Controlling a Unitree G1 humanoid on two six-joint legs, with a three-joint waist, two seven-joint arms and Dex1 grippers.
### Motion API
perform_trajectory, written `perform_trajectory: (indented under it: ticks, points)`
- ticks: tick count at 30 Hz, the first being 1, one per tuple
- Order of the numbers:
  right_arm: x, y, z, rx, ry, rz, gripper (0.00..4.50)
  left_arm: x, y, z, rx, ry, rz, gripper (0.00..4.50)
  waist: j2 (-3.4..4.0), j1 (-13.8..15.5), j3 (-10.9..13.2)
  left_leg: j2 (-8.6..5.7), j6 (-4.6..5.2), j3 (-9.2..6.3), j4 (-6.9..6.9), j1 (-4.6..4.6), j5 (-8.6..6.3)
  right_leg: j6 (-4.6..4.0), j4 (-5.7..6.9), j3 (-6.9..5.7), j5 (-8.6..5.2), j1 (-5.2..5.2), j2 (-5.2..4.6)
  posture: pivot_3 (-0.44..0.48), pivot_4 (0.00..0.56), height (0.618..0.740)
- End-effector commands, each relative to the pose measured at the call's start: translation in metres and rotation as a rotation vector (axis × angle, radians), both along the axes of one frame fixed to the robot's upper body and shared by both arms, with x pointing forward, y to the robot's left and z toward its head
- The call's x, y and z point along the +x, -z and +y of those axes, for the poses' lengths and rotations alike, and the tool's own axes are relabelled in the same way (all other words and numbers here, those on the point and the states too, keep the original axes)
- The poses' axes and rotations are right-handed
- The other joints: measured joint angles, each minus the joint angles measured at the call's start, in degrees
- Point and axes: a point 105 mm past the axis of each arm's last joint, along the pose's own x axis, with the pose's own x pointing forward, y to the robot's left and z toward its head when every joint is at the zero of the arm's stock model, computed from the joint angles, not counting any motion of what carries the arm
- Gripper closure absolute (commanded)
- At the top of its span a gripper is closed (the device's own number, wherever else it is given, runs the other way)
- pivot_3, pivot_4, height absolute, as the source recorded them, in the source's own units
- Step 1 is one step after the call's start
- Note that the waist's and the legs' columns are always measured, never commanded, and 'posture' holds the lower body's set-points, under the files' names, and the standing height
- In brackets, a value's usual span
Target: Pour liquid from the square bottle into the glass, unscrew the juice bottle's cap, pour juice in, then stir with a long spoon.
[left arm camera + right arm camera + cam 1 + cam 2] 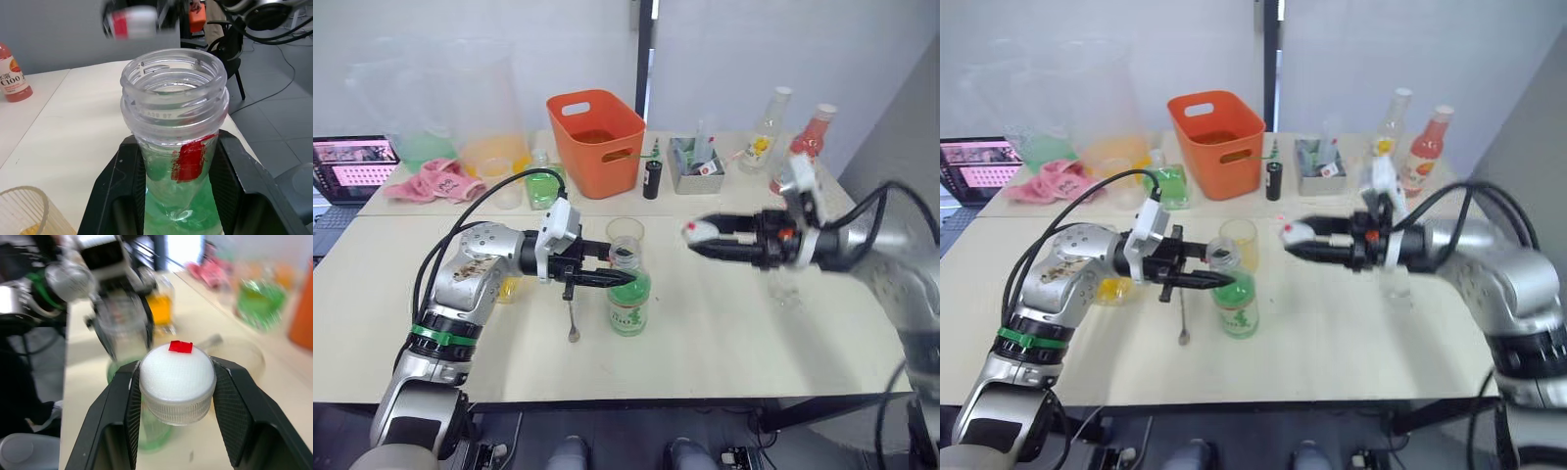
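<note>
- While the juice bottle (629, 299) stands open on the table (724, 333), the left gripper (619, 278) clamps its neck
- right gripper (697, 238), raised beside it, grips the white cap (177, 382)
- glass (626, 239) just behind; spoon (574, 323) lying alongside

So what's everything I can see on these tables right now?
Juice bottle: one, green, uncapped, front table.
Cap: one, white, off the bottle.
Glass: one, clear, behind the juice bottle.
Spoon: one, metal, lying by the bottle.
Orange bin: one, back table.
Tall bottles: two, red and clear, back right.
Pink cloth: one, back left.
Laptop: one, far left.
Left gripper: fingers around the juice bottle's neck.
Right gripper: fingers holding the cap.
</note>
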Motion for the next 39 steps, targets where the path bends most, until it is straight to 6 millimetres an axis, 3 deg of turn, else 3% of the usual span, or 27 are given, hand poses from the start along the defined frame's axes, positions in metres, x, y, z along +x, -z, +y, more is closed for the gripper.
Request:
perform_trajectory:
  ticks: [1,8,14,23,28,30,35,39]
  points:
    - [0.0,0.008,-0.013,0.003,0.24,-0.064,2.82,0.003,0.004,0.003,0.02,-0.026,0.003,3.12,-0.03,0.08,-0.01,0.01,0.0,-0.03,0.0,0.06,0.0,0.02,-0.02,0.0,-0.01,0.08,0.03,0.0,0.15,0.739]
    - [0.012,0.077,-0.048,0.059,0.622,0.011,2.82,0.004,0.003,0.001,0.014,-0.02,0.002,3.12,-0.06,0.15,-0.06,-0.08,0.0,0.06,0.04,-0.01,0.0,0.11,-0.06,0.31,-0.06,0.03,0.04,0.0,0.15,0.739]
    - [0.027,0.112,-0.077,0.074,0.788,0.04,2.82,0.005,0.001,-0.001,0.015,-0.016,-0.002,3.12,-0.06,0.22,-0.07,-0.08,0.0,0.08,0.04,0.04,0.0,0.12,-0.06,0.38,-0.07,0.08,0.06,0.0,0.15,0.739]
    - [0.034,0.142,-0.088,0.057,0.833,0.058,2.82,0.005,-0.001,0.001,0.018,-0.024,-0.009,3.12,-0.06,0.15,-0.07,-0.1,0.0,0.07,0.03,0.05,0.0,0.13,-0.07,0.44,-0.07,0.09,0.09,0.0,0.15,0.739]
    - [0.035,0.147,-0.086,0.065,0.824,0.057,2.82,0.006,-0.002,0.002,0.02,-0.03,-0.012,3.12,-0.06,0.14,-0.07,-0.1,0.0,0.07,0.04,0.05,0.0,0.13,-0.07,0.45,-0.07,0.12,0.09,0.0,0.15,0.739]
    - [0.036,0.147,-0.085,0.07,0.825,0.052,1.87,0.006,-0.002,0.003,0.021,-0.031,-0.013,3.12,-0.06,0.11,-0.07,-0.1,0.0,0.07,0.04,0.06,0.0,0.13,-0.07,0.46,-0.07,0.12,0.09,0.0,0.15,0.739]
    - [0.036,0.134,-0.084,0.102,0.801,0.023,0.18,0.006,-0.002,0.003,0.02,-0.032,-0.015,3.12,-0.06,0.17,-0.07,-0.1,0.0,0.07,0.04,0.06,0.0,0.13,-0.07,0.46,-0.07,0.13,0.09,0.0,0.15,0.739]
    - [0.033,0.108,-0.074,0.123,0.733,-0.05,0.02,0.005,-0.01,0.007,-0.012,-0.031,-0.021,3.12,-0.05,0.1,-0.07,-0.1,0.0,0.07,0.04,0.05,0.0,0.13,-0.06,0.47,-0.07,0.11,0.09,0.0,0.15,0.739]
